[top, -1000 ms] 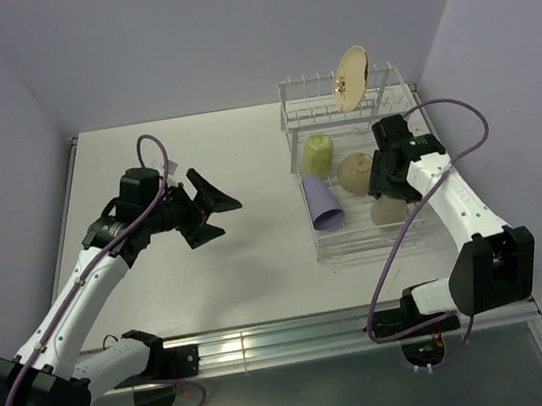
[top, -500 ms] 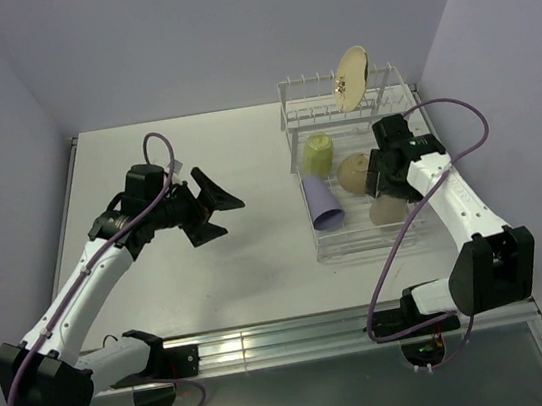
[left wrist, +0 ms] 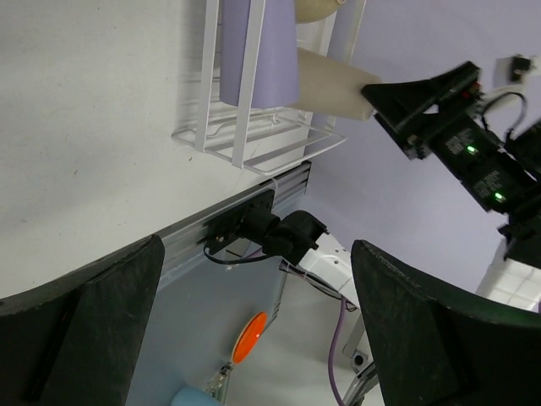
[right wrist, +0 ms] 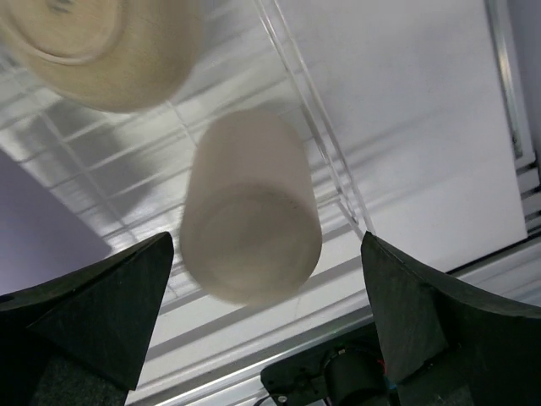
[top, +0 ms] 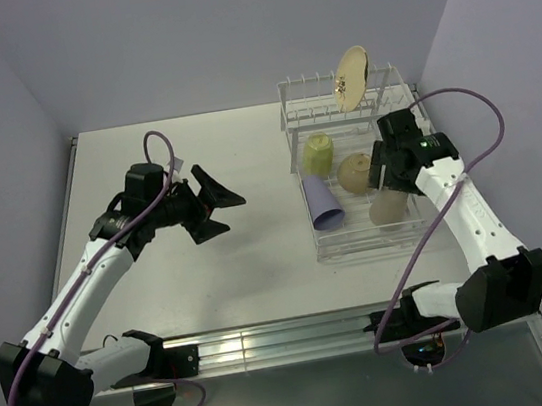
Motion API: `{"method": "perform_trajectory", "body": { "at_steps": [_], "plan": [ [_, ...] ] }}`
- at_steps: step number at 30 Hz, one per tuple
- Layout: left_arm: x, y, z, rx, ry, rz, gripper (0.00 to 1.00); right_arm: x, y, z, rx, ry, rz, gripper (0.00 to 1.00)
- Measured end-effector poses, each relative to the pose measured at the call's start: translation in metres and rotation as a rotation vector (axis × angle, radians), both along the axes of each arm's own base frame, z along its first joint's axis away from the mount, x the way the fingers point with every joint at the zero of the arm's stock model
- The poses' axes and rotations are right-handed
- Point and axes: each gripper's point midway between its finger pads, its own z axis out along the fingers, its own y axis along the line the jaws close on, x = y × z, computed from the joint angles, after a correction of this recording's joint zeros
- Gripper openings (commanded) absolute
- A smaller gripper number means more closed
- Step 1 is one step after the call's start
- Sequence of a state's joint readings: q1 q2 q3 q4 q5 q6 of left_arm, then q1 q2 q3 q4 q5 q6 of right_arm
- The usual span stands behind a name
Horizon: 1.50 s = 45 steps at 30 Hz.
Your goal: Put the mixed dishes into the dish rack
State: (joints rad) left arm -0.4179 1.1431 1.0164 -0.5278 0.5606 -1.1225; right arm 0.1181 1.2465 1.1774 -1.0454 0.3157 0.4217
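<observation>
Now the tan tumbler (top: 387, 209) stands inside the dish rack (top: 366, 248) — right claw (top: 386, 171) spread wide just above it, not gripping; left claw (top: 226, 213), also wide, hovers well left of the rack.

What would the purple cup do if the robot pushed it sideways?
The lavender tumbler lies on its side in the dish rack, so it would probably roll. It looks a bit wider at one end, so it might curve instead of rolling straight. The rack's wires under and beside it would likely stop it quickly.
</observation>
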Motion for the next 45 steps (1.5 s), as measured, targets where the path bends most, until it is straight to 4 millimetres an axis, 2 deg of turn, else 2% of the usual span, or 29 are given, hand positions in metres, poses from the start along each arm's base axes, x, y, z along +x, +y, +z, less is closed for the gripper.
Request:
{"method": "perform_trajectory", "body": {
  "at_steps": [2,5,8,10,11,14,17,21,24,28,34,38,41,45],
  "plan": [
    [0.0,0.0,0.0,-0.002,0.0,0.001,0.99,0.004,0.004,0.022,-0.017,-0.044,0.02,1.0],
    [-0.002,0.001,-0.002,-0.01,0.007,0.008,0.99,0.02,0.021,0.074,-0.025,-0.174,0.078,1.0],
    [-0.005,0.002,-0.005,-0.016,0.014,0.014,0.99,0.028,0.051,0.126,0.006,-0.308,0.172,1.0],
    [-0.007,0.002,-0.005,-0.024,0.017,0.021,0.99,0.029,0.071,0.143,0.044,-0.351,0.241,1.0],
    [-0.007,0.003,-0.005,-0.027,0.016,0.024,0.99,0.03,0.079,0.145,0.064,-0.358,0.273,1.0],
    [-0.011,0.004,-0.003,-0.036,0.011,0.028,0.99,0.03,0.102,0.133,0.122,-0.322,0.354,0.98],
    [-0.013,0.005,0.002,-0.048,0.003,0.034,0.99,0.034,0.123,0.1,0.17,-0.25,0.416,0.97],
    [-0.018,0.008,0.01,-0.058,-0.018,0.037,0.99,0.032,0.142,0.047,0.2,-0.135,0.469,0.93],
    [-0.022,0.01,0.015,-0.062,-0.033,0.041,0.99,0.031,0.151,0.025,0.213,-0.092,0.492,0.88],
    [-0.025,0.012,0.015,-0.058,-0.027,0.043,0.99,0.035,0.157,0.022,0.237,-0.107,0.505,0.84],
    [-0.026,0.012,0.01,-0.055,-0.012,0.048,0.99,0.031,0.162,0.012,0.271,-0.113,0.508,0.83],
    [-0.027,0.013,0.005,-0.049,0.002,0.049,0.99,0.037,0.165,0.008,0.27,-0.119,0.511,0.83],
    [-0.027,0.013,0.004,-0.049,0.002,0.048,0.99,0.045,0.168,0.0,0.258,-0.11,0.513,0.83],
    [-0.028,0.013,0.003,-0.045,0.008,0.048,0.99,0.055,0.167,-0.022,0.219,-0.065,0.501,0.83]
  ]
}}
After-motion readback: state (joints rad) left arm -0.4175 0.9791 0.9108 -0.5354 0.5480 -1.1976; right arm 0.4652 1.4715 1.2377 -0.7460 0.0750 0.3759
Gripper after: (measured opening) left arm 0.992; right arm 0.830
